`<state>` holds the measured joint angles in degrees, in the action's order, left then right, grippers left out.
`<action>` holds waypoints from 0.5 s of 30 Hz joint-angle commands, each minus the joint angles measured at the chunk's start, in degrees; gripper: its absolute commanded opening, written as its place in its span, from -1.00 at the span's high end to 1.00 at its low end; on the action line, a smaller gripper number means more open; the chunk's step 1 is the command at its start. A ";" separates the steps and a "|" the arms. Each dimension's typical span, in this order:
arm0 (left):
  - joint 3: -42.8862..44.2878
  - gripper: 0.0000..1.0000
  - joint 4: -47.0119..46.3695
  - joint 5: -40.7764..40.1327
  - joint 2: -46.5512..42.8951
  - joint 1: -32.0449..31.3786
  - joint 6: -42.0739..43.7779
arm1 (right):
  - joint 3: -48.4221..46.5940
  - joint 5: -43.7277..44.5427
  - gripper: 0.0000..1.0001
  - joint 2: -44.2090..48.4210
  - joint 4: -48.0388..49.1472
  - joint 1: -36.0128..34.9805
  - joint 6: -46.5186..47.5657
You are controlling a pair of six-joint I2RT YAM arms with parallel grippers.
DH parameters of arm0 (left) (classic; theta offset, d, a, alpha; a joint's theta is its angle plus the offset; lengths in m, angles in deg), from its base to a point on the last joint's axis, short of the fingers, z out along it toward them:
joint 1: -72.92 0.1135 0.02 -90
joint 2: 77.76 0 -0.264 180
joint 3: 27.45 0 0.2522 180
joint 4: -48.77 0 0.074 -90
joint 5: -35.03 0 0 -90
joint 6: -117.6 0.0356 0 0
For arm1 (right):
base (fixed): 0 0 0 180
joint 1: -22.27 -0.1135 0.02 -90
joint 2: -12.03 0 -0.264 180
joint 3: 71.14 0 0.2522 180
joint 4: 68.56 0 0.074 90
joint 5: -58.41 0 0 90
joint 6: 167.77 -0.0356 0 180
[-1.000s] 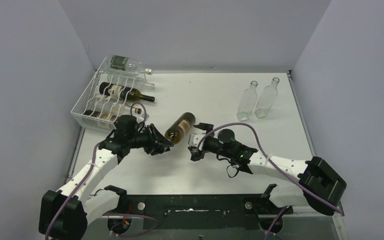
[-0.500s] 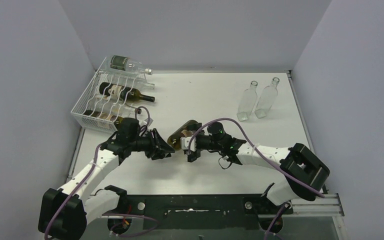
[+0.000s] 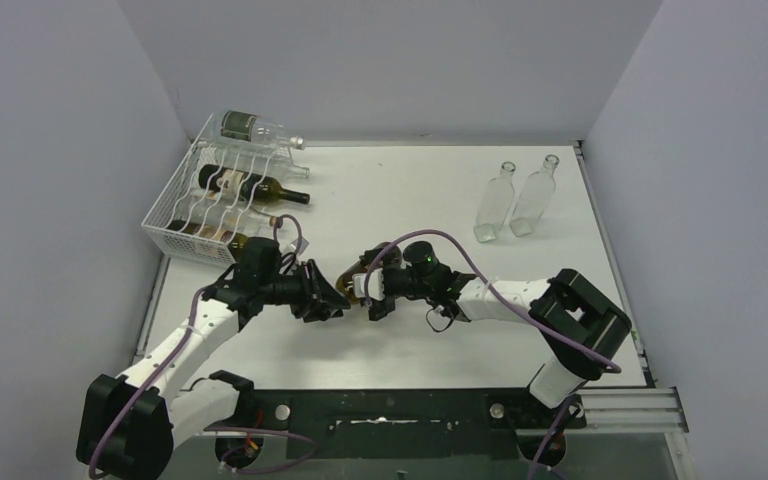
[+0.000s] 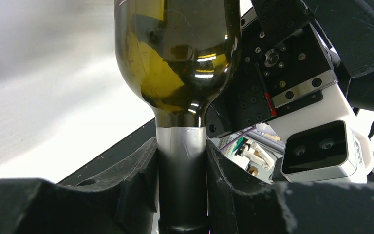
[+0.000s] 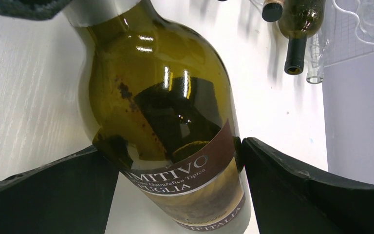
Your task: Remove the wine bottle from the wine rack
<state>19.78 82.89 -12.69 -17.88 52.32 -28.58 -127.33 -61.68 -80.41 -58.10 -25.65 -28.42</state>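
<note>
The wine bottle (image 3: 352,280) is dark green glass with a brown label and lies between my two grippers, off the rack. My left gripper (image 3: 330,297) is shut on its silver-foiled neck (image 4: 181,146). My right gripper (image 3: 370,292) is open wide, with one finger on each side of the bottle's labelled body (image 5: 175,146), close against it. The whitish wine rack (image 3: 192,215) stands at the far left by the wall. Its edge shows in the right wrist view (image 5: 355,34).
The rack holds a clear bottle (image 3: 250,127) on top, a dark bottle (image 3: 255,185) in the middle and another bottle (image 3: 228,238) low down. Two empty clear bottles (image 3: 513,200) stand at the far right. The right arm's wrist camera block (image 4: 321,146) sits close behind the bottle.
My right gripper has moved left and closed in around the bottle's body. The bottle has dropped lower and nearer, still held by its neck in my left gripper.
</note>
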 commanded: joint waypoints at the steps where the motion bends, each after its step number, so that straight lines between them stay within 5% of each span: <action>1: 1.55 1.00 -7.37 5.84 -0.47 -0.48 2.11 | -0.33 -1.33 -0.79 1.44 5.63 0.20 -0.84; 10: 1.60 0.87 -7.08 5.85 -1.09 -0.47 1.48 | -1.68 -1.34 -0.76 0.63 5.48 -0.31 0.08; 15: 1.99 0.26 -6.40 5.53 -1.94 -0.42 1.08 | -0.63 -0.30 -0.59 1.57 8.28 -0.68 -0.30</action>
<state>19.78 82.70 -12.65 -17.73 52.34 -28.69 -127.24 -61.61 -80.43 -57.86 -25.72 -27.35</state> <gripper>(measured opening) 0.325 0.851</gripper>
